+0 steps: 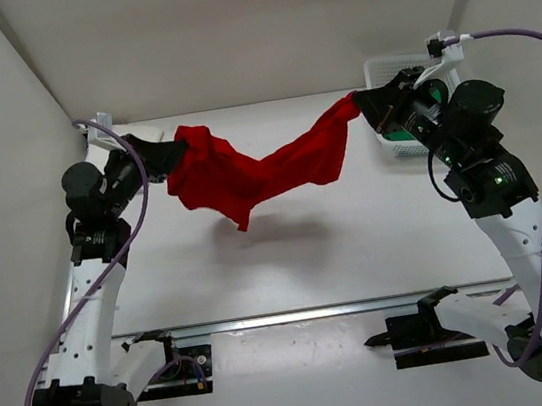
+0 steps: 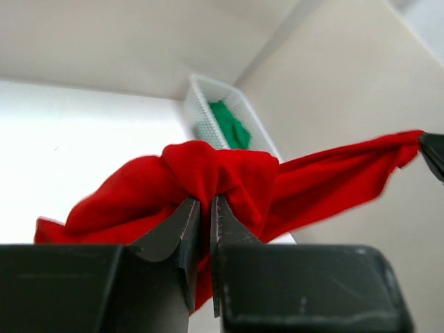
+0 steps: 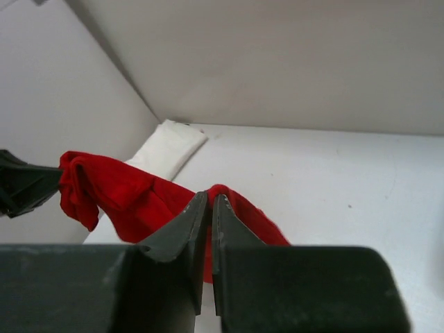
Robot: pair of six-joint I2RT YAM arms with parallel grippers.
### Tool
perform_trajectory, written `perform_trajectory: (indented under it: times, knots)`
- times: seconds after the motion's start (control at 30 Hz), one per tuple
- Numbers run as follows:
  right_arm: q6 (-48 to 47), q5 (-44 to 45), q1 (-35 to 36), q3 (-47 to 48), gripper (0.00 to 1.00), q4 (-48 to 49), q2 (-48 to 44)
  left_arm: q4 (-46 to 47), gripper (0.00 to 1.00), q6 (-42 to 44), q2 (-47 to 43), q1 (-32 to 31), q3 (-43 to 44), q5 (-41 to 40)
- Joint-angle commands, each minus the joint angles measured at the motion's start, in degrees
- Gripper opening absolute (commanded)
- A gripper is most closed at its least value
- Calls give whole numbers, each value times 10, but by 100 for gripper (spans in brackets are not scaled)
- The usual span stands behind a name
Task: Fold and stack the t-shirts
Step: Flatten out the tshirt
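Observation:
The red t-shirt (image 1: 246, 171) hangs in the air above the table, stretched between both grippers and sagging in the middle. My left gripper (image 1: 170, 148) is shut on its left end (image 2: 208, 173). My right gripper (image 1: 362, 104) is shut on its right end (image 3: 239, 205). The green t-shirt (image 2: 229, 125) lies in the white lattice basket (image 2: 201, 104) at the back right; a bit of it shows beside the right arm (image 1: 398, 135). The white t-shirt (image 3: 166, 149) lies folded at the back left of the table, mostly hidden behind the left gripper in the top view.
The basket (image 1: 384, 71) stands against the back wall by the right arm. White walls enclose the table on the left, back and right. A rail (image 1: 307, 312) with black mounts runs along the near edge.

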Motion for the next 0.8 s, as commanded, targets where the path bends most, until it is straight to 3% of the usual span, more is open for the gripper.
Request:
perform_trajectory:
  times: [0.0, 0.17, 0.27, 0.33, 0.4, 0.53, 0.63, 0.73, 0.77]
  knots:
    - [-35, 18, 27, 55, 0, -28, -11, -47, 1, 17, -16, -9, 50, 45]
    - [-36, 18, 37, 52, 0, -35, -13, -46, 0, -4, -2, 17, 73, 51]
    - [-10, -21, -17, -20, 0, 5, -14, -38, 0, -16, 17, 17, 70, 61]
    - [20, -100, -67, -72, 0, 43, 0, -37, 0, -22, 42, 26, 76, 66]
    - [56, -151, -108, -106, 1, 80, 19, -25, 1, -25, 85, 27, 85, 51]
    - [70, -153, -100, -154, 0, 139, 63, -38, 1, -5, 214, 25, 163, 14]
    - [81, -153, -108, -180, 0, 166, 106, -84, 8, 5, 370, 21, 297, -12]
    - [95, -156, -114, -194, 0, 188, 168, -231, 22, 49, 573, 11, 552, -61]
    - [94, -152, -115, -191, 0, 186, 195, -303, 24, 54, 659, 10, 677, -54]
